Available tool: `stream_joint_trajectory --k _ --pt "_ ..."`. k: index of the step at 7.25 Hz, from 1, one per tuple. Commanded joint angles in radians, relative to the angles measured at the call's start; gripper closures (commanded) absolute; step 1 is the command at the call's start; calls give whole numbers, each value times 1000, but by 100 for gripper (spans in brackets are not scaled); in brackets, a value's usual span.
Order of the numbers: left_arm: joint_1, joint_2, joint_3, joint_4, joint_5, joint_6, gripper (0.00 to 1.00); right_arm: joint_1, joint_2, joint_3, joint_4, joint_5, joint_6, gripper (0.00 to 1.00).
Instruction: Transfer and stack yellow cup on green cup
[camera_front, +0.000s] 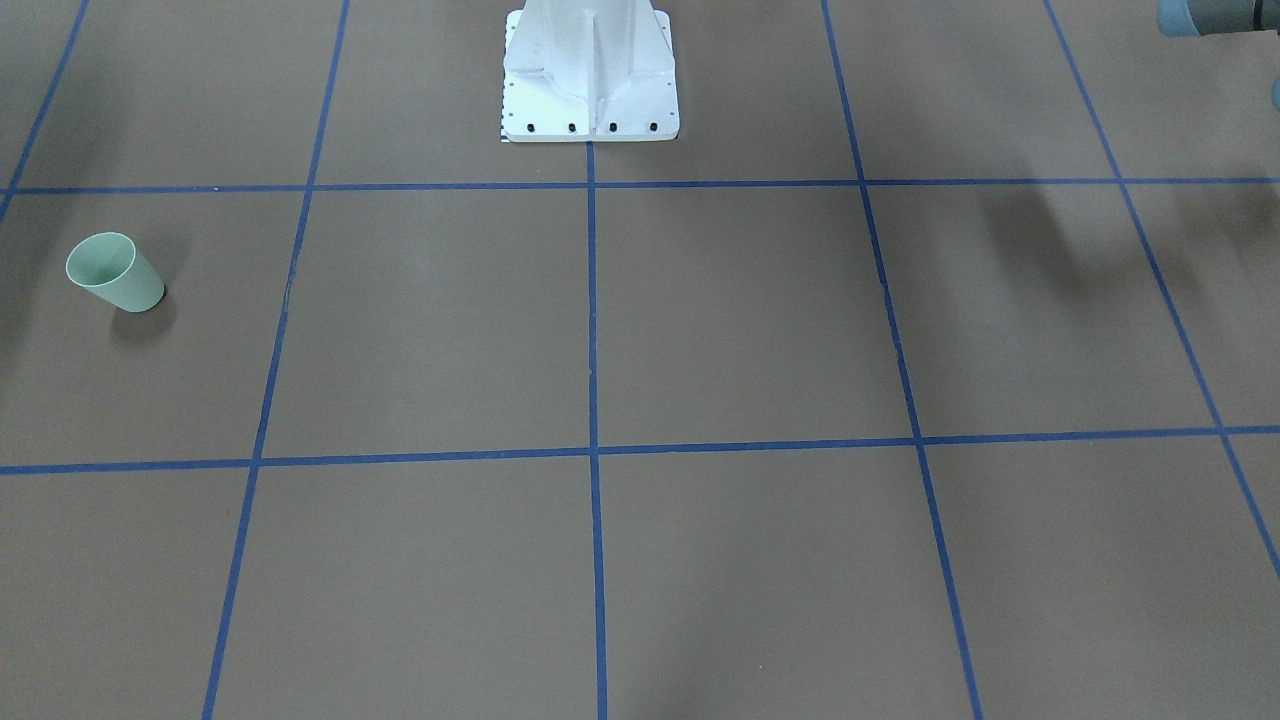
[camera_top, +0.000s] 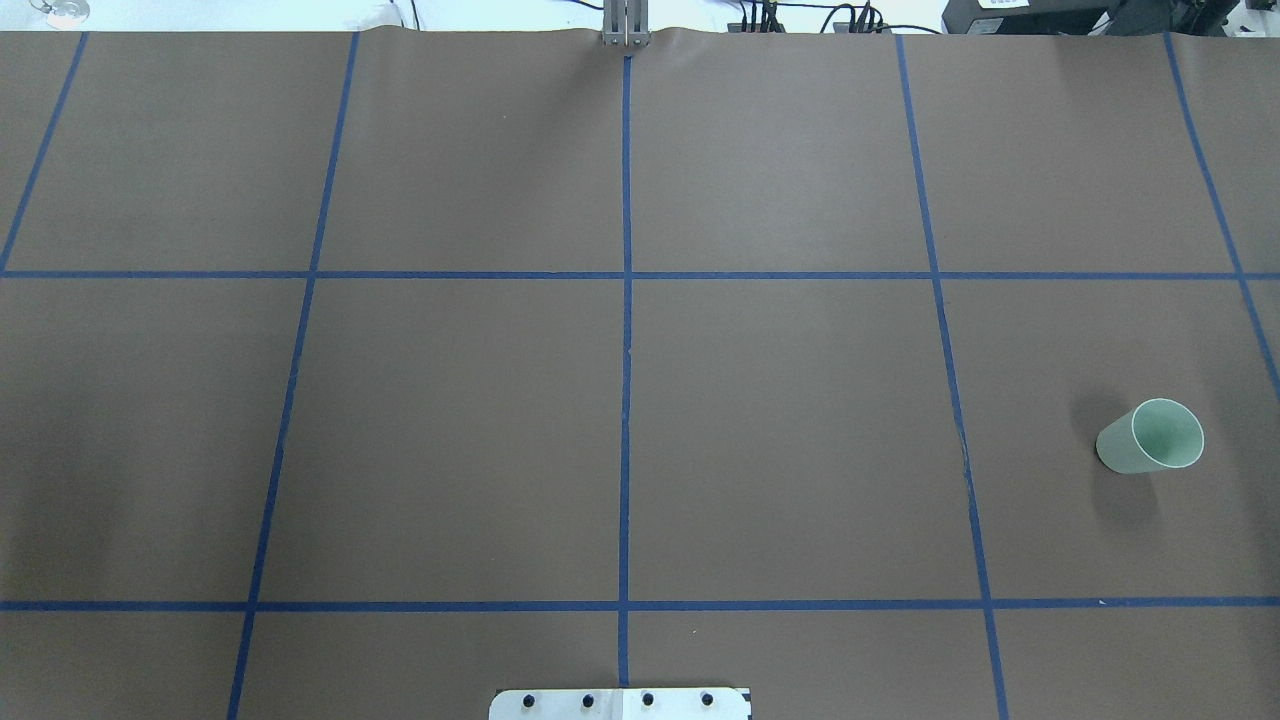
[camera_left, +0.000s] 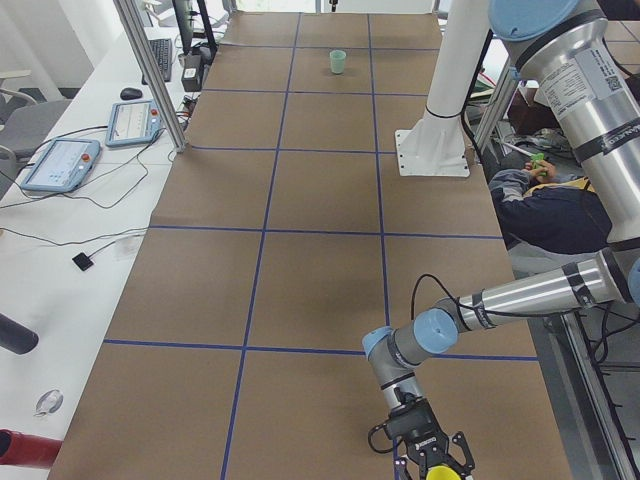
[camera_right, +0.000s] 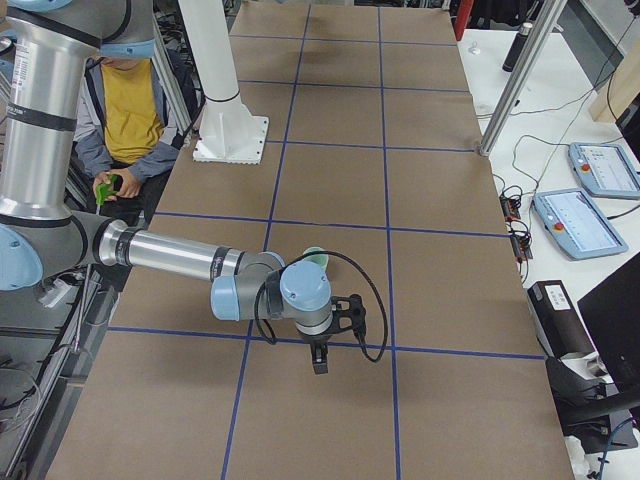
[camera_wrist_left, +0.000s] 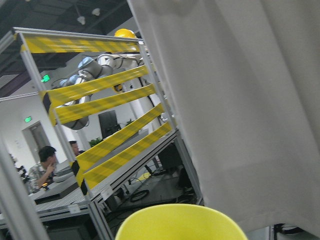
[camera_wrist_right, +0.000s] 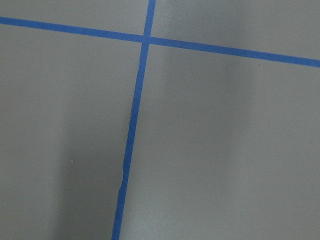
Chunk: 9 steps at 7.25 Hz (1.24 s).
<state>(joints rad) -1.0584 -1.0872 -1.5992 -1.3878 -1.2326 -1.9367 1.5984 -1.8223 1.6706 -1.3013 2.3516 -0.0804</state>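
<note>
Brown taped table (camera_top: 450, 430); pale curtain (camera_wrist_left: 240, 100), seemingly.

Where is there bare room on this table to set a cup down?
Bare squares of the brown table flank the centre blue tape line, from the white base plate to the far edge. The pale mint-green plastic cup occupies one middle-row square on the robot's right. The left gripper and the bright yellow plastic cup crowd the left end.

The overhead view looks forward and down on the surface (camera_top: 450, 430) from behind the robot's base (camera_top: 620, 705); the front-facing one faces it, steeply down, base at top. Both share the green cup (camera_top: 1118, 450). Side views look along it from each end. The right wrist camera is close over tape lines (camera_wrist_right: 131, 130); the left looks out at a yellow-striped frame (camera_wrist_left: 100, 115)
</note>
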Motion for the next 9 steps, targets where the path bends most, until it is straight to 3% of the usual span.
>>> stream_joint_trajectory --k 1,5,6,7,9 --pt "-177 -55 -5 -267 198 291 57 0 26 5 4 2 46 0" --pt "-282 -192 -1 -800 191 842 57 0 83 50 5 3 77 0" --pt "-282 -250 2 -836 190 904 57 0 84 61 7 5 120 0" --pt "-281 -302 -7 -837 142 927 64 0 84 84 7 6 131 0" --pt "-279 -443 -7 -847 -49 938 73 0 84 110 57 14 133 0"
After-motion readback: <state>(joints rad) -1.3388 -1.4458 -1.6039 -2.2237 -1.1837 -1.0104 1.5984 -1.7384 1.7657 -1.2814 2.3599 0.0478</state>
